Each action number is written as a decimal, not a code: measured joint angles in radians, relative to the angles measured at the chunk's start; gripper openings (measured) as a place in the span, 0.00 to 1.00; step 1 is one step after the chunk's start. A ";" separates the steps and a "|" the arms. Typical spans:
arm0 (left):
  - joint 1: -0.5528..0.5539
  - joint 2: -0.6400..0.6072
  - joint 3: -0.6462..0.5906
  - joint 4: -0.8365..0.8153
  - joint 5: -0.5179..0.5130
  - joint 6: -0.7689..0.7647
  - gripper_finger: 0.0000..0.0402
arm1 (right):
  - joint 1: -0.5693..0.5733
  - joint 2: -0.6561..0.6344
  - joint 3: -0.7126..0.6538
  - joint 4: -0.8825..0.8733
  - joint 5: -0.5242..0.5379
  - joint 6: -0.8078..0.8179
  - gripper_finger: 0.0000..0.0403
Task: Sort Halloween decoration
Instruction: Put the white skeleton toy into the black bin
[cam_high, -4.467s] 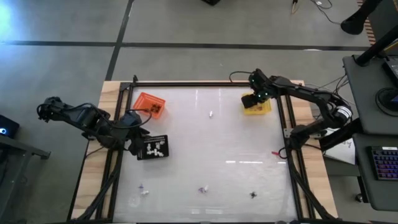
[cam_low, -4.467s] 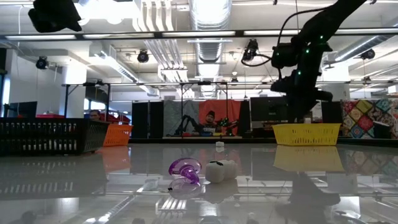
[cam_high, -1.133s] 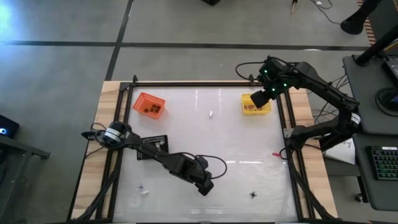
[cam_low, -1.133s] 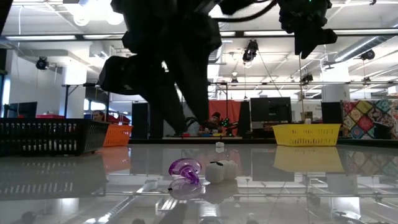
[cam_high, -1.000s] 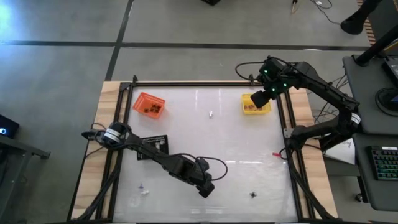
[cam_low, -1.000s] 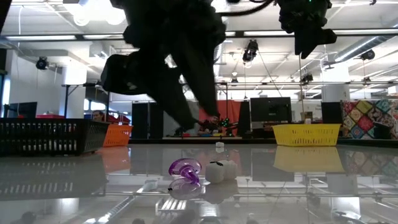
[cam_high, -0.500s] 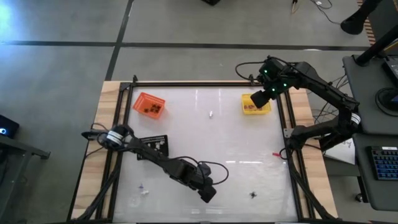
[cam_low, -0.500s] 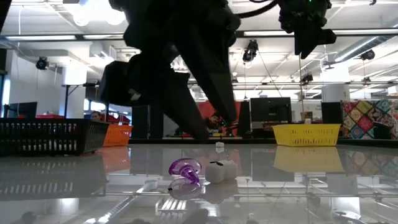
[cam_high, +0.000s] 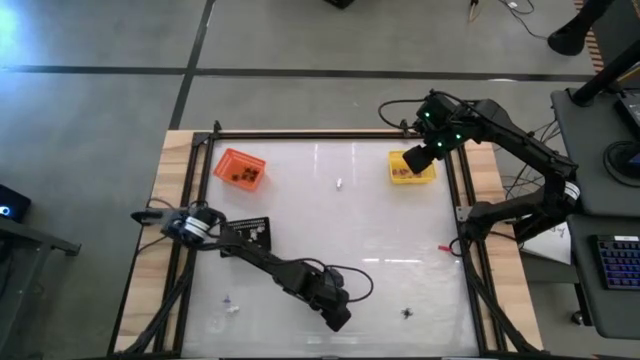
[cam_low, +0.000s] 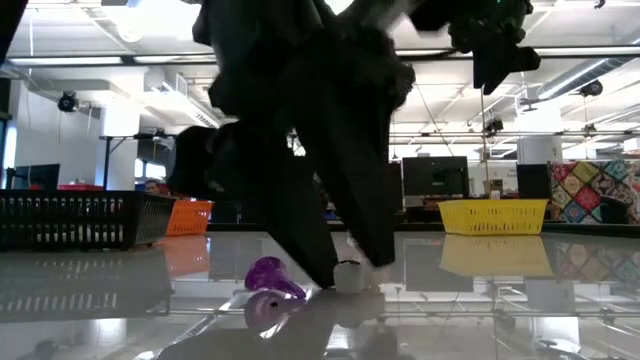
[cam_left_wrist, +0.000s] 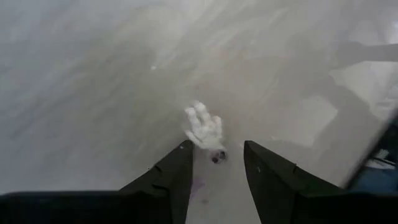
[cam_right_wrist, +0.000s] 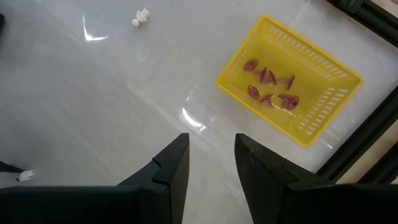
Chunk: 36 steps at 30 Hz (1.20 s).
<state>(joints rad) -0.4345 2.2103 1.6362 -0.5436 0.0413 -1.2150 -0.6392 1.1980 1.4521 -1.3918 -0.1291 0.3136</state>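
Left claw (cam_left_wrist: 216, 163) is low over the tabletop (cam_high: 380, 230), fingers apart, a white trinket (cam_left_wrist: 203, 129) just ahead between its tips, perhaps touching; right claw (cam_right_wrist: 210, 155), also parted, hovers beside the yellow tray (cam_right_wrist: 323, 118)

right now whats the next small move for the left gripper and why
Probably close. The left gripper is down at the table near its front edge with open fingers, and the white trinket lies just ahead of the gap between them, so easing forward slightly and shutting should catch it. The right gripper waits above the yellow tray.
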 joint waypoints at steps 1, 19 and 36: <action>0.001 0.015 0.023 -0.030 0.001 0.000 0.32 | 0.000 0.000 0.000 0.000 0.000 0.000 0.30; 0.018 0.323 0.701 -0.702 -0.147 0.373 0.03 | 0.000 0.000 0.000 -0.006 -0.001 0.000 0.30; 0.029 0.258 0.706 -0.971 -0.208 0.423 0.00 | 0.000 -0.016 0.000 -0.020 -0.001 0.025 0.30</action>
<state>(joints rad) -0.4056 2.4684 2.3421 -1.5146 -0.1671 -0.7922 -0.6392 1.1821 1.4521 -1.4120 -0.1305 0.3386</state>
